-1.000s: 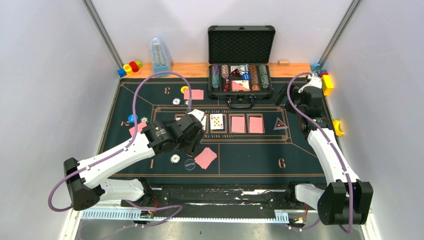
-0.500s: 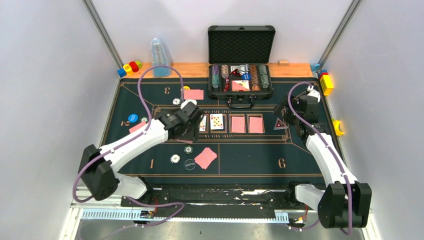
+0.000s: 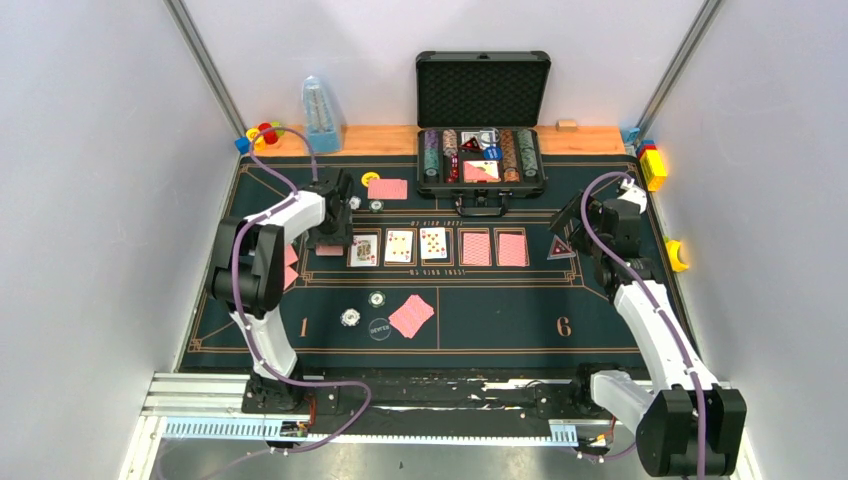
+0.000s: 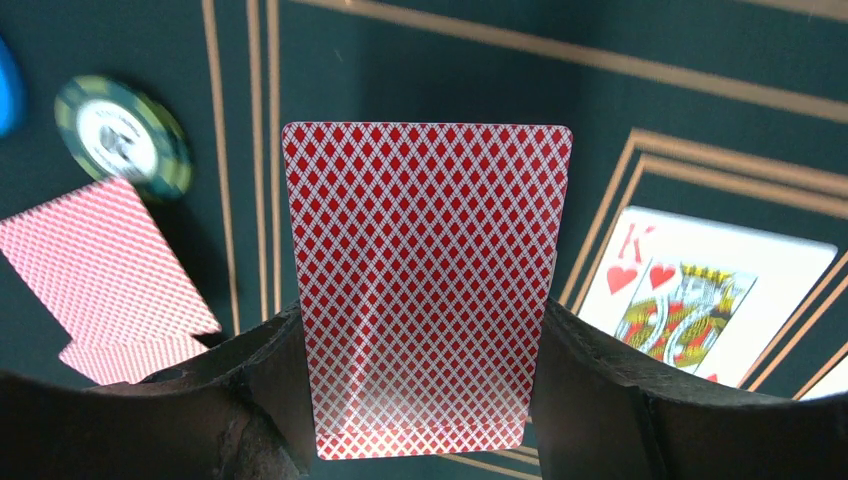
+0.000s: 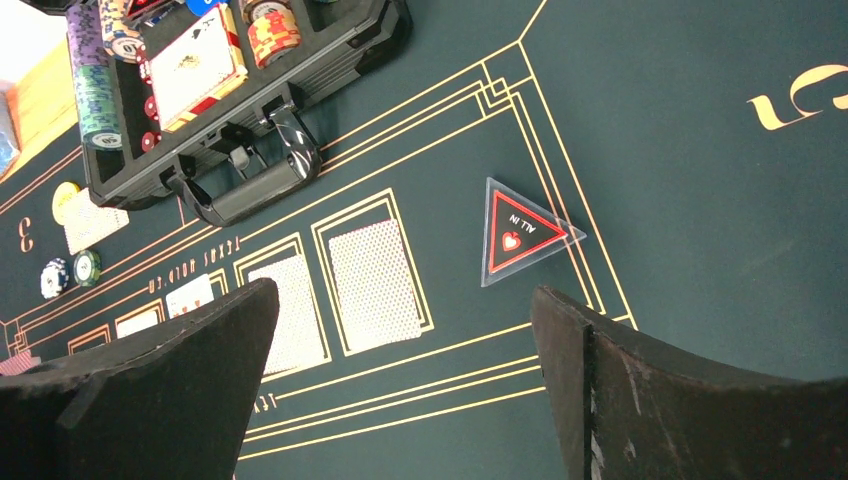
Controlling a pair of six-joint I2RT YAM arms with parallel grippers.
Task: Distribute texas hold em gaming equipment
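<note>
Red-backed card btwn L fingers, prob gripped by side edges.

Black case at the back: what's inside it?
The open case holds rows of stacked chips either side of some cards and a blue disc. Anything beneath them is covered.

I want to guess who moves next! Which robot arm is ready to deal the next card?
Left. The left hand grips a red-backed card above the green mat, ready to place. The right hand is open and empty near the triangle marker.
</note>
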